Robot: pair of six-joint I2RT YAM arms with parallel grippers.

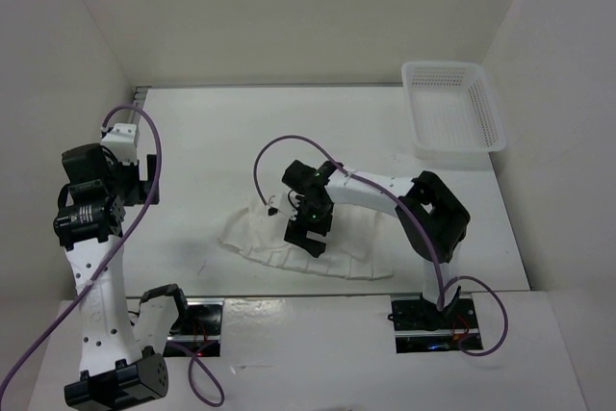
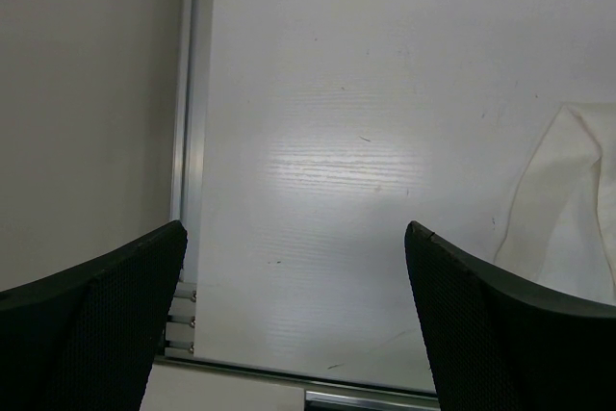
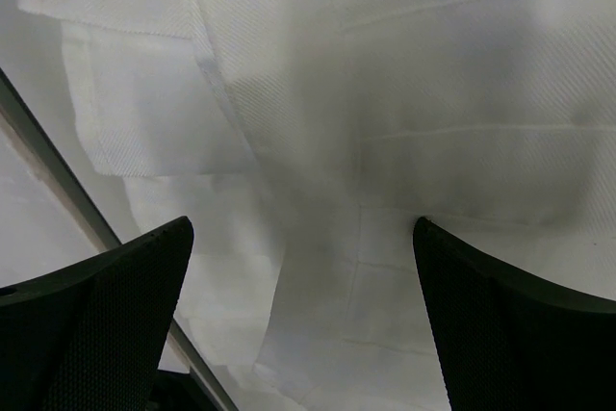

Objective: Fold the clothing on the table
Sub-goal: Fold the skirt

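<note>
Clothing (image 1: 308, 249) lies spread near the front edge of the surface (image 1: 241, 132), just right of centre. It's a flattish fan of white fabric with pleat lines running through it, and it is not yet neatly doubled over.

Right end effector (image 3: 303, 228) hangs directly above it, jaws standing wide with nothing between them. Its wrist view shows layered fabric and seams filling the gap below, and what looks like one flap lapped over another on the left. Whether the fingertips touch the cloth, I can't tell.

Left end effector (image 2: 296, 228) sits well off to the left by the side rail (image 2: 188, 93), also spread wide and empty. It looks down at bare surface, with only the clothing's left edge peeking in at the right of its view. White basket (image 1: 452, 117) sits at the far right corner, out of play.

My read: this is the opening of a fold, with the right end effector lining up a pick. Next move calls for dropping onto an edge or corner, pinching it cleanly and carrying it across. Thin cloth may bunch or slip, so the left end effector may need to come in and pin or lift the other side.
</note>
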